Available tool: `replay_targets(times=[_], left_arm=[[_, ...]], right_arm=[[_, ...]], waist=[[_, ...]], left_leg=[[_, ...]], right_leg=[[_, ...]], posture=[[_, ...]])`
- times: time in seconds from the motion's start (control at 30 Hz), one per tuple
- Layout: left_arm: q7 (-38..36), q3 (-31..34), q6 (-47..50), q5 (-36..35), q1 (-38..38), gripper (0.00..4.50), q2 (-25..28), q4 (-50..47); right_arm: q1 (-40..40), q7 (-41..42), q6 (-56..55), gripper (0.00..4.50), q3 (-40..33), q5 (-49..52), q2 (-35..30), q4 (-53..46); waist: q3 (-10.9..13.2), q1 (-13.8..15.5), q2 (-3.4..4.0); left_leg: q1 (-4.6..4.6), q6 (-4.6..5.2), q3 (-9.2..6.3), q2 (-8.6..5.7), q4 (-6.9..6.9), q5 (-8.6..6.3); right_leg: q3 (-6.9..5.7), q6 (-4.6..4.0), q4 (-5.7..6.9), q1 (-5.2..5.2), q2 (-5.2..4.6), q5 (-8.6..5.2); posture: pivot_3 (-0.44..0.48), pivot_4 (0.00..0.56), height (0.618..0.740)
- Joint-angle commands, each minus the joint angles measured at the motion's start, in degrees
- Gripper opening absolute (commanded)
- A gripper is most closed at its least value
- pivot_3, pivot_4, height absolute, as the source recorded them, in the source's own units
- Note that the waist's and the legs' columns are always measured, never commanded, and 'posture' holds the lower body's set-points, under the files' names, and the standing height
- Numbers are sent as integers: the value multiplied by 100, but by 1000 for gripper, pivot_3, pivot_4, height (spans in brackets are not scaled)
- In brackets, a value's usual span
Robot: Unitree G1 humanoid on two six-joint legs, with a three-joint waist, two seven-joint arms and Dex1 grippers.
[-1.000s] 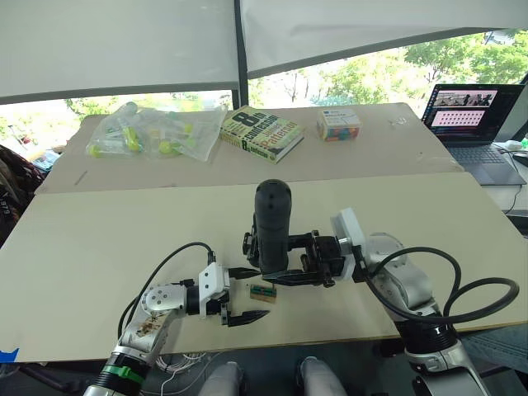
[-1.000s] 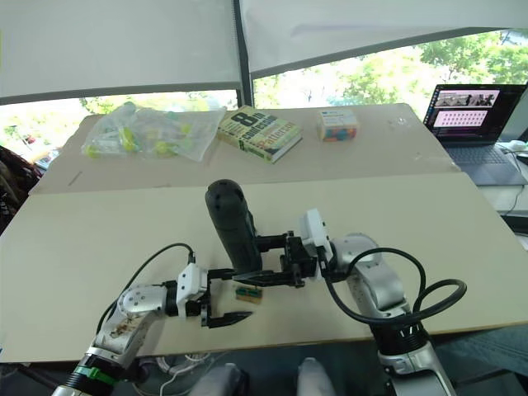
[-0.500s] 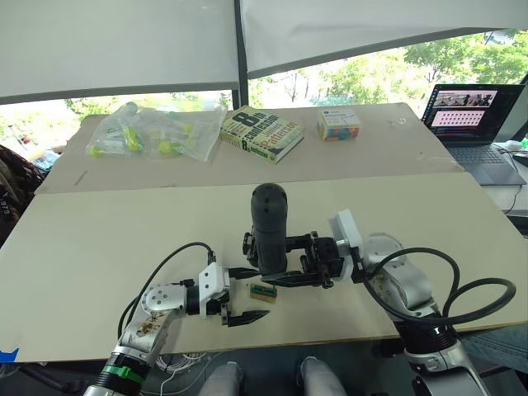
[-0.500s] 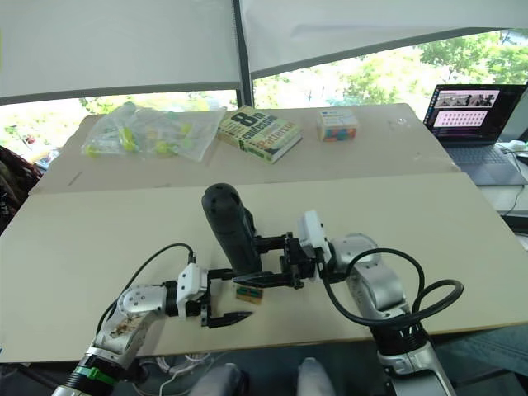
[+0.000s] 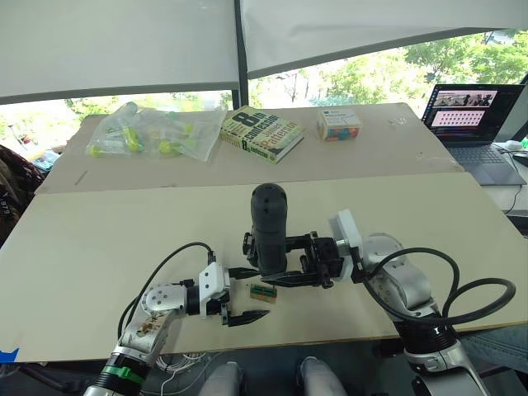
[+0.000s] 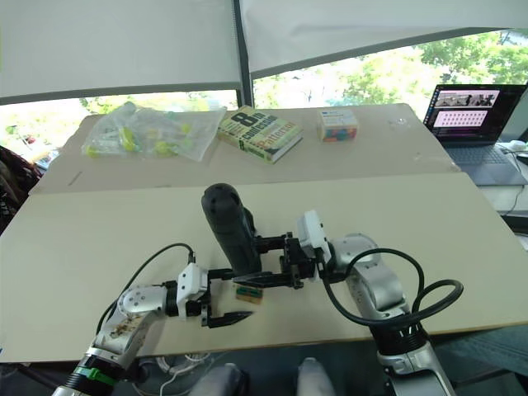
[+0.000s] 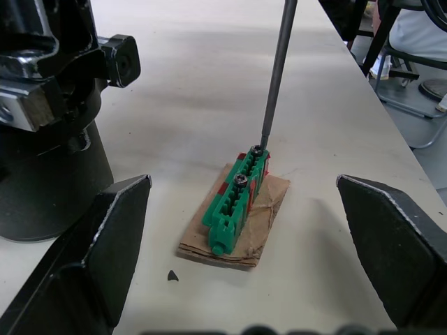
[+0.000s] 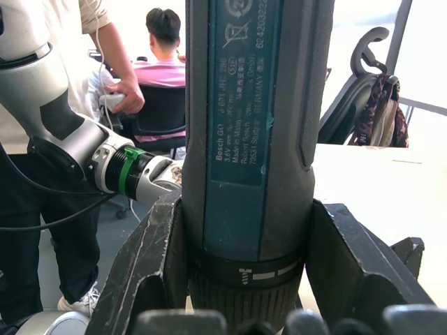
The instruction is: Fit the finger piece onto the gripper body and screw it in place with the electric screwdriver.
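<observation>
As the electric screwdriver (image 5: 269, 228), clamped upright in the right gripper (image 5: 307, 268), stays still, its bit meets a screw on the green block (image 7: 235, 202); the left gripper (image 5: 247, 295) straddles it, fingers apart.

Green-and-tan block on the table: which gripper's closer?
Left. The left gripper is open around the green-and-tan block. The right gripper is just behind it, gripping the upright electric screwdriver.
</observation>
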Motion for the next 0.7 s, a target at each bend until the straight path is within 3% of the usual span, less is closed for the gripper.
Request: replay_targets(times=[0.03,0.7], left_arm=[[-20,-176,87,57,140,4500,-7,42],[-1,-191,90,52,150,4500,-19,49]], right_arm=[[-88,35,-131,1915,-80,104,7,-118],[-97,0,-92,1915,-127,143,35,-81]], waist=[[0,0,0],[0,0,0]], left_leg=[[0,0,0,0,0,0],[0,0,0,0,0,0]], right_leg=[[0,0,0,0,0,0],[0,0,0,0,0,0]], posture=[[0,150,737],[0,150,737]])
